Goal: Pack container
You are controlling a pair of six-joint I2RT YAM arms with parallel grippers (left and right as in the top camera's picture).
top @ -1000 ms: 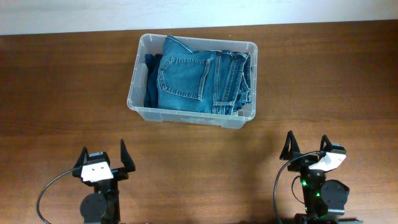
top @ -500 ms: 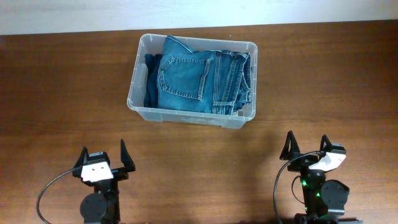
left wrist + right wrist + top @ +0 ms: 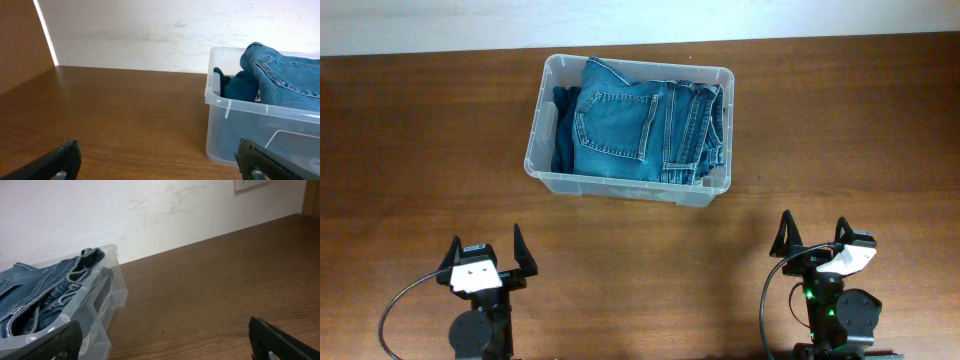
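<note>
The clear plastic container (image 3: 542,172) stands at the back middle of the brown table. Folded blue jeans (image 3: 640,120) lie inside and fill most of it, with a darker blue cloth (image 3: 563,125) at the left side. The container also shows in the left wrist view (image 3: 235,130) and in the right wrist view (image 3: 107,295). My left gripper (image 3: 487,252) is open and empty near the front left, well short of the container. My right gripper (image 3: 815,238) is open and empty near the front right. The label on the container's floor is hidden by the clothes.
A white wall (image 3: 150,35) runs behind the table's far edge. Bare wood (image 3: 640,260) lies between the two grippers and the container. A wall socket plate (image 3: 250,185) shows at the top right of the right wrist view.
</note>
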